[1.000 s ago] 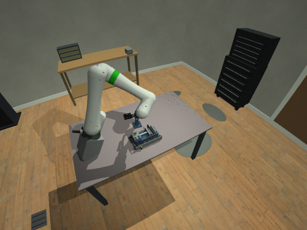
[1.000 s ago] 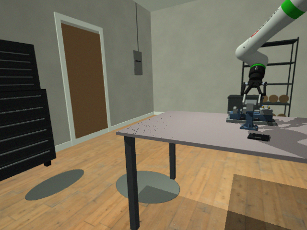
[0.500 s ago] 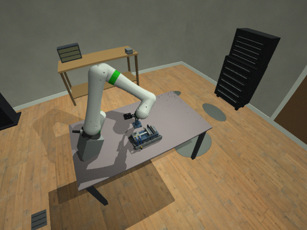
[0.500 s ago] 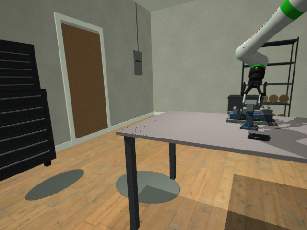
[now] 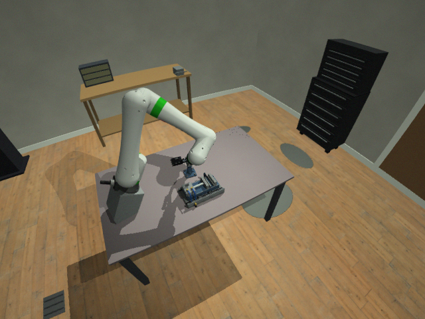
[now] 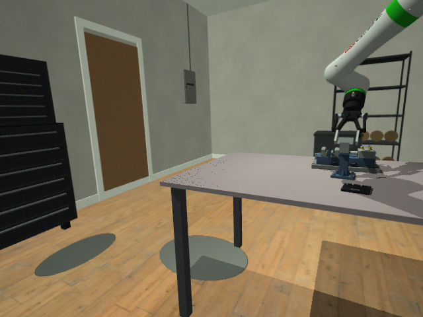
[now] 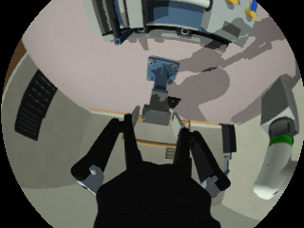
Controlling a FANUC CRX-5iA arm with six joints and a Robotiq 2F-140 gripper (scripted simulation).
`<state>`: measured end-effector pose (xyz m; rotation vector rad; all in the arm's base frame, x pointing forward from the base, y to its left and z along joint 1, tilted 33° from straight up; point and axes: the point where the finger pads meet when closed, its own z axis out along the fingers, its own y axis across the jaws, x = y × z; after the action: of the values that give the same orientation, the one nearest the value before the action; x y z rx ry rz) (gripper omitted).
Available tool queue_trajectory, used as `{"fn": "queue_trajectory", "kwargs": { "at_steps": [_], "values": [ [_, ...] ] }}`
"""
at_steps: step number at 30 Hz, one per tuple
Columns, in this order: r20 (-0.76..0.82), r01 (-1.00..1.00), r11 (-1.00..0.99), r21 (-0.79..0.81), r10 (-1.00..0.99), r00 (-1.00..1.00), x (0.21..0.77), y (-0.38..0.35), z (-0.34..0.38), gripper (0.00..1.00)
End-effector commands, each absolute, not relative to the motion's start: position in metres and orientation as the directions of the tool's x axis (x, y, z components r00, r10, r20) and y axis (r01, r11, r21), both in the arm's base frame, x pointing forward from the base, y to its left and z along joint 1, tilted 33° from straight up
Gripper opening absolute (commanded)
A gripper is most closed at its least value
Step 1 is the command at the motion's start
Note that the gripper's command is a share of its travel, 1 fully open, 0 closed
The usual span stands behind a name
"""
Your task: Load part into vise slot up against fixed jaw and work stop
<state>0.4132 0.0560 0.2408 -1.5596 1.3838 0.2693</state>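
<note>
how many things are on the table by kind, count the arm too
vise: 1
V-block: 1
infeed plate: 1
part: 1
robot arm: 1
total: 5

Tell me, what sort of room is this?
Probably a small machine workshop: a black tool chest of drawers stands by the wall, a vise is mounted on the table, and a wooden workbench stands behind the arm.
</note>
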Motion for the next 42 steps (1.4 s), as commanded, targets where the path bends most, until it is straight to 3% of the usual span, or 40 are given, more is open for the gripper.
{"fn": "queue_trajectory", "kwargs": {
  "at_steps": [1,28,29,42],
  "values": [
    [-0.710,-0.846,0.146,-0.513,-0.626,0.322,0.4133,0.0559,0.2409,0.51],
    [-0.710,-0.846,0.146,-0.513,-0.626,0.322,0.4133,0.0559,0.2409,0.51],
    [-0.710,-0.846,0.146,-0.513,-0.626,0.322,0.4133,0.0559,0.2409,0.00],
    [-0.710,-0.846,0.146,-0.513,-0.626,0.322,0.4133,0.0559,0.2409,0.00]
  ]
}}
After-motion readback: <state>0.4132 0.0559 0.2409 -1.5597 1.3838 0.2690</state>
